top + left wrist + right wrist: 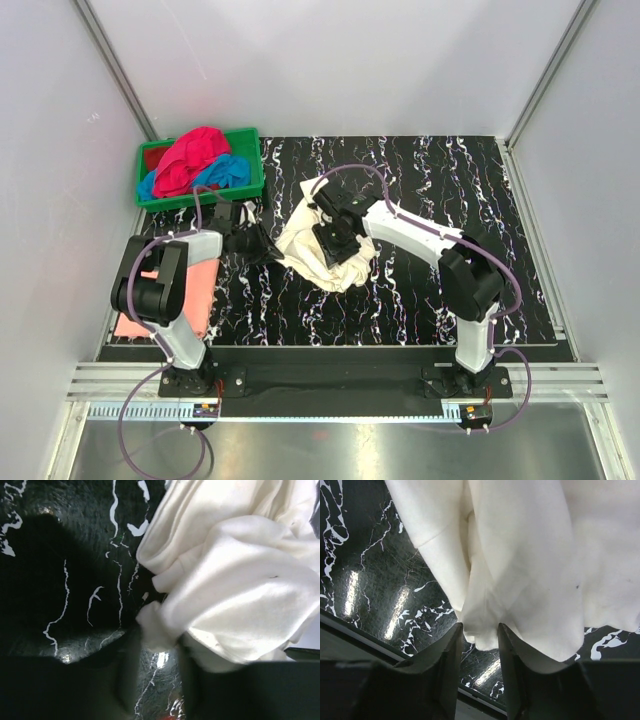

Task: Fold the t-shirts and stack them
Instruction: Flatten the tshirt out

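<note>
I hold the cream shirt (300, 250) bunched on the table (450, 200), left hand (156, 635) pinching its left-side edge, right hand (479, 630) pinching a fold at its middle.

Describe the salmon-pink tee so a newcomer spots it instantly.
On the black marbled table, go to the near-left corner, in front of the green crate. The salmon-pink tee lies there, partly under the left arm. It alone lies flat: the cream tee is crumpled mid-table, the magenta tee and blue tee heaped in the crate.
</note>
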